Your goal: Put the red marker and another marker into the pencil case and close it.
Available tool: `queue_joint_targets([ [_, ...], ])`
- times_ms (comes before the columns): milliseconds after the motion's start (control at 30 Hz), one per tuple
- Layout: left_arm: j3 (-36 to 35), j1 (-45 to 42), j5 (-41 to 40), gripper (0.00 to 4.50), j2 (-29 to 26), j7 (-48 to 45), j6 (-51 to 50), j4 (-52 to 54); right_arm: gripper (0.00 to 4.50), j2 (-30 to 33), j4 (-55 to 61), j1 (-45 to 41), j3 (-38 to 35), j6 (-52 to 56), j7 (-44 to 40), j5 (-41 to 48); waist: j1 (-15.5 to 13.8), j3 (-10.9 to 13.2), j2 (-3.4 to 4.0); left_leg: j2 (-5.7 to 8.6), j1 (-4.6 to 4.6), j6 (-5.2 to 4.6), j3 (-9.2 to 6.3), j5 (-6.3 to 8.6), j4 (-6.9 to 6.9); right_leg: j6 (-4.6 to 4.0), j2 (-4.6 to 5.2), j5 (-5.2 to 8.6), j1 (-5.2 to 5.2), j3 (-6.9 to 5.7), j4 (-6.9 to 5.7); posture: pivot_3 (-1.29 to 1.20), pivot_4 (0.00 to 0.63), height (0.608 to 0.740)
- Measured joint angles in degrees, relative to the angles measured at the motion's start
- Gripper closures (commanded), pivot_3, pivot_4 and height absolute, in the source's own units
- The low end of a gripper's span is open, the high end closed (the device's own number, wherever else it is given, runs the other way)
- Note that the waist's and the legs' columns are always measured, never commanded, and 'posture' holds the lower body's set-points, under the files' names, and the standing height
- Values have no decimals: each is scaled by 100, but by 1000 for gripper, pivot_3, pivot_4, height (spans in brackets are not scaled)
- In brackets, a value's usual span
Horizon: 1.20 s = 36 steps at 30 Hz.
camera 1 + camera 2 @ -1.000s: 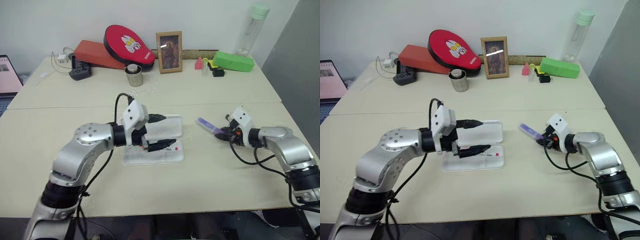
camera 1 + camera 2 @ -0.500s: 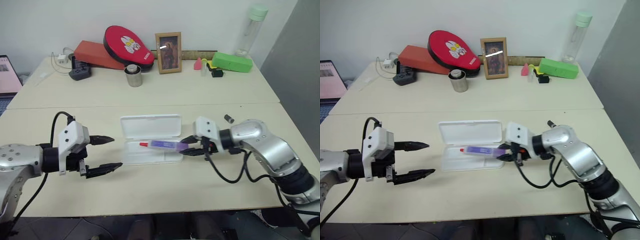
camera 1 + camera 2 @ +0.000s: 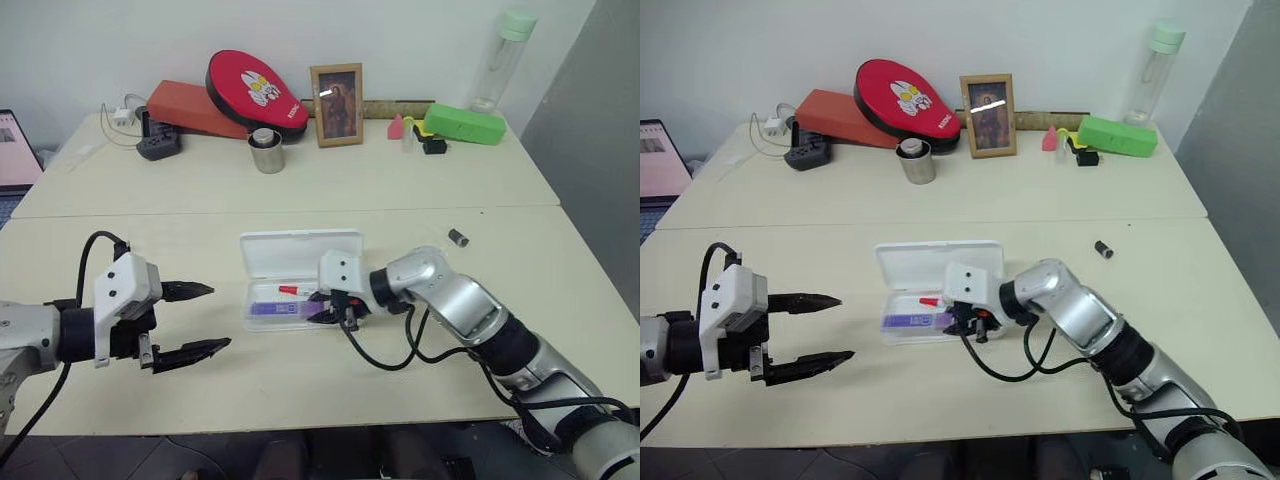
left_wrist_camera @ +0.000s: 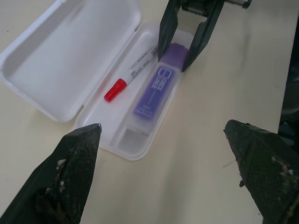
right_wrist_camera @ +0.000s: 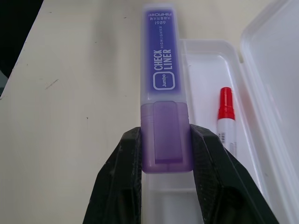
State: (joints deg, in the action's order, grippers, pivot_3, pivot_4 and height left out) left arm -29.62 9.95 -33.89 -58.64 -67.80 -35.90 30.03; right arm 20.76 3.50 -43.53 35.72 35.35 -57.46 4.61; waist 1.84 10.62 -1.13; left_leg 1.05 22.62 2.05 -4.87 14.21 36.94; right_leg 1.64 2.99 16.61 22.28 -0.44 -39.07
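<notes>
1. Your left gripper point(image 3: 195, 318) has its two black fingers spread wide and holds nothing; it hangs over bare table point(image 3: 120, 235) well to the left of the pencil case point(image 3: 300, 252). A second ago it was over the case's tray, so it has pulled clear and left the way free for the other arm.
2. Just right of it lies the pencil case, lid folded back flat, tray towards you. The red marker point(image 4: 133, 74) already lies in the tray's far groove, red cap pointing to your left.
3. Beside it in the tray's near half is the purple highlighter point(image 5: 162, 74). A second ago it was out on the table to the right of the case; now it has been carried across and sits along the tray.
4. Your right gripper point(image 5: 164, 154) is clamped on the highlighter's darker rear end, fingers narrowed to its width, reaching in from the right. I can't tell whether the body rests fully on the tray floor or hangs just above it.
5. Meaning for you: both markers are as good as in. What remains looks like letting go, backing the right arm out, then swinging the lid over and pressing it shut.
</notes>
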Motion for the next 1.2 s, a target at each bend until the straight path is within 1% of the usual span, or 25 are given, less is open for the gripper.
queue_joint_targets([
  [100, -2, 47, -37, 0, 1, 95, -65, 44, 3408, -102, -350, -41, 33, -200, 2, -168, 0, 0, 0, 0, 0, 0, 0, 0, 0, 0, -1, 0, -1, 0, 1, 0, 150, 740],
  [267, -7, 61, -144, 0, 0, 135, -120, 120, 3408, -188, -617, -69, 106, -388, -46, -333, 0, 0, 0, 0, -1, 0, 1, 0, 0, 0, -3, 0, 0, 0, 0, 0, 150, 740],
  [767, -14, 82, -182, 0, -1, 328, -133, 137, 3408, -325, -652, -91, 104, -494, -231, -455, -1, 0, 0, 0, -1, 0, 0, 0, -1, 0, -3, 0, 0, 0, 0, 0, 150, 740],
  [833, -14, 81, -182, 0, -1, 336, -132, 136, 2707, -328, -671, -101, 103, -503, -242, -464, -1, 0, 0, 0, -1, 0, 0, 0, -1, 0, -3, 0, 0, 0, 1, 0, 150, 740],
  [867, -14, 81, -181, 0, -2, 338, -128, 136, 2597, -331, -675, -109, 98, -505, -245, -466, -1, 0, 0, 0, -1, 0, 0, 0, -1, 0, -3, 0, 0, 0, 1, 0, 150, 740],
  [900, -13, 80, -180, 0, -2, 340, -125, 136, 2330, -335, -675, -119, 88, -505, -246, -466, -1, 0, 0, 0, -1, 0, 0, 0, -1, 0, -3, 0, 0, 0, 1, 0, 150, 740],
  [933, -13, 80, -179, 0, -2, 342, -121, 136, 1944, -336, -675, -137, 85, -506, -247, -465, -1, 0, 0, 0, -1, 0, 0, 0, -1, 0, -3, 0, 0, 0, 1, 0, 150, 740],
  [1200, -12, 56, -161, 0, -3, 346, -102, 119, 58, -401, -675, -211, -43, -509, -289, -430, -1, 0, 0, 0, -1, 0, -1, 0, -2, 0, -3, 0, 0, 0, 1, 0, 150, 740],
])
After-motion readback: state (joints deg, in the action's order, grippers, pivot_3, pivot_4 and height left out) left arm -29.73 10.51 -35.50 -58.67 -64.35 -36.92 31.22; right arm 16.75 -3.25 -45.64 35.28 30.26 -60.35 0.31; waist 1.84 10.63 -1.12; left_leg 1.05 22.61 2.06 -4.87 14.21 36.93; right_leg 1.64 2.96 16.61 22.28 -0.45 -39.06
